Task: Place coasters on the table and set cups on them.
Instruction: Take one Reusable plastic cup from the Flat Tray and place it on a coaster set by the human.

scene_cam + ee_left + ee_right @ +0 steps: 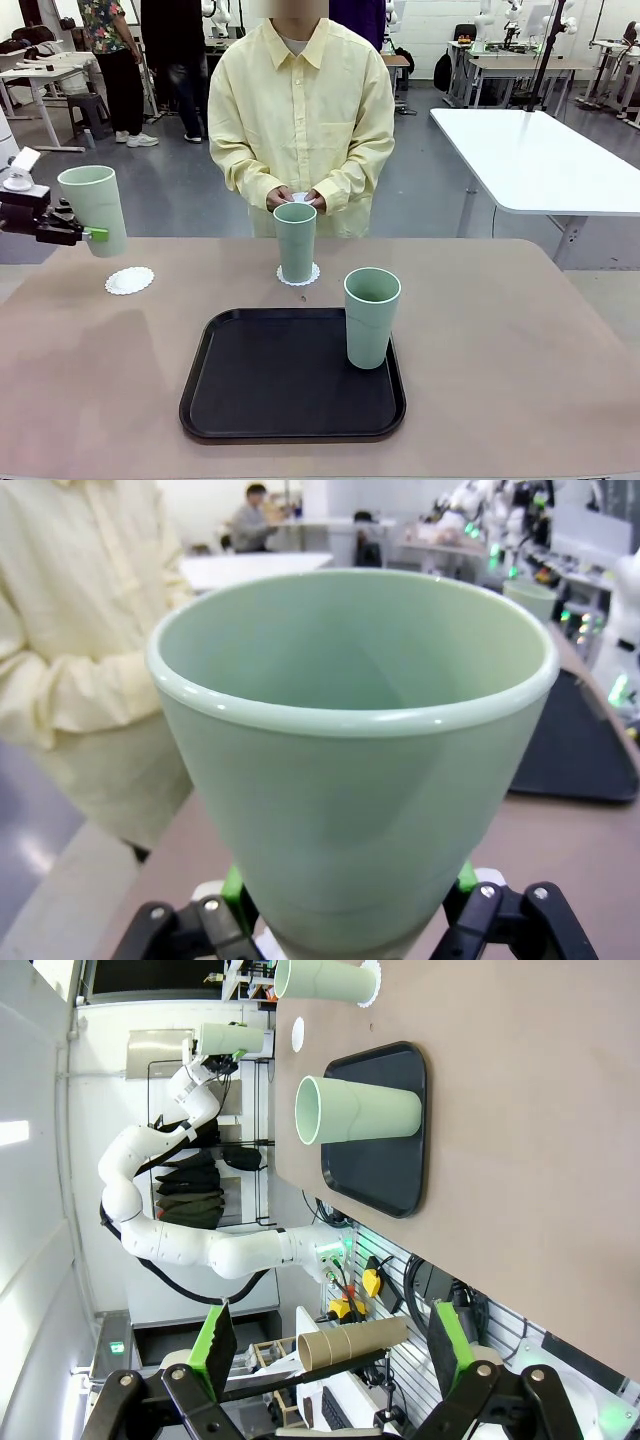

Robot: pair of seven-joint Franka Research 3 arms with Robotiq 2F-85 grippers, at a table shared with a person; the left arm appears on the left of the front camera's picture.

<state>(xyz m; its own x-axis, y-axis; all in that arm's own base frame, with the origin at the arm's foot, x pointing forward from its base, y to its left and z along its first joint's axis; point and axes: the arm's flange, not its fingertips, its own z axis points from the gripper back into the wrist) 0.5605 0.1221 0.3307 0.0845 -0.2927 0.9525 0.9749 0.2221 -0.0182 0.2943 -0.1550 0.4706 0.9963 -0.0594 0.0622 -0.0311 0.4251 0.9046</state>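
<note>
The left claw (92, 235) was clamped low on a cup (90, 200), holding it off the table (520, 340), nearly upright with a slight lean. The bare coaster (130, 280) lay below the claw, slightly to its right. The right claw (330, 1355) gaped empty.

Front cam: fixed on robot's side, faces across the table (520, 330) twd the person (300, 110), mid-range, whole black tray (280, 385) in shot. Left wrist cam: v close behind a held cup (350, 780), looking sideways along the table, person only at the left edge. Right wrist cam: rolled sideways, farther back, shares tray, table & left arm (165, 1235) w/ front.
</note>
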